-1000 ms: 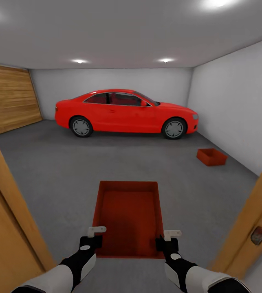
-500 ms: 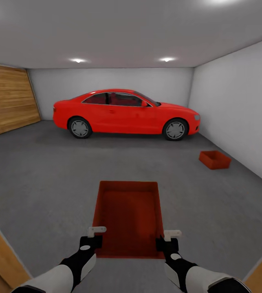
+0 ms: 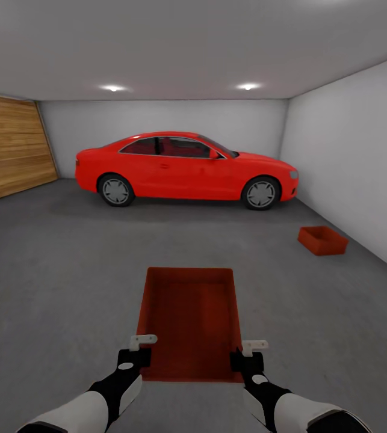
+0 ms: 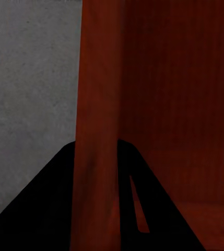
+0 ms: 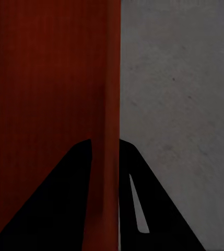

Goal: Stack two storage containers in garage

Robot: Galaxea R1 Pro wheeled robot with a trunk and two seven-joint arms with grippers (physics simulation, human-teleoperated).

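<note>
- While the left claw (image 3: 140,347) and right claw (image 3: 248,352) each pinch a side wall, the carried container (image 3: 190,319) hangs above the garage floor (image 3: 67,270).
- Second container (image 3: 322,240) sits on the floor by the right wall, near the red car (image 3: 184,167).

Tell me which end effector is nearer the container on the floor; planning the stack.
Right. The right end effector is on the same side as the floor container; the left end effector sits across the carried container.
</note>
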